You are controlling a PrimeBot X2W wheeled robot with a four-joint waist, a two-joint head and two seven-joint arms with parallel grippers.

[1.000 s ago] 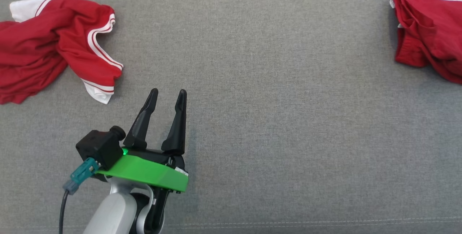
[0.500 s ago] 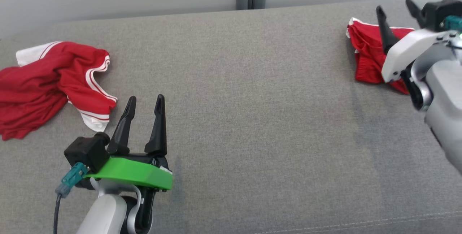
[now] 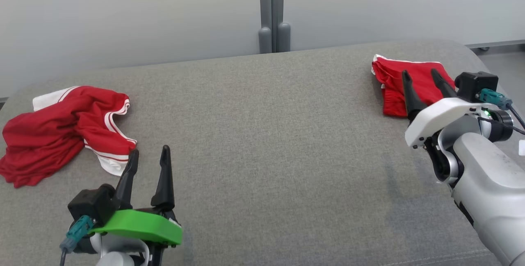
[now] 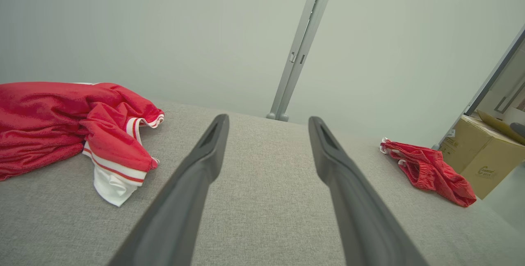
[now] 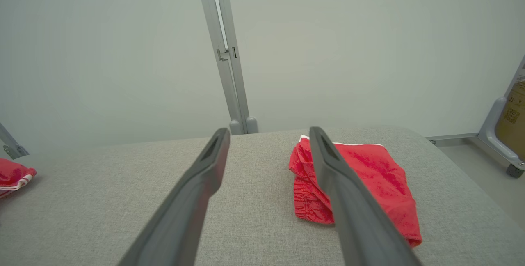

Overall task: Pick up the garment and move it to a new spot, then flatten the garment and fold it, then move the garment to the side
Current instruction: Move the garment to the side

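The left gripper (image 3: 149, 150) sat at eight o'clock in the head view, jaws spread, pointing toward twelve. The right gripper (image 3: 419, 72) hung at three o'clock, likewise spread, its pale forearm (image 3: 488, 184) trailing toward five.

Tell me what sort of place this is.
Probably a lab or test room, not a home: a grey fabric-covered work surface, bare pale wall panels joined by a metal post, and a cardboard box standing beside it.
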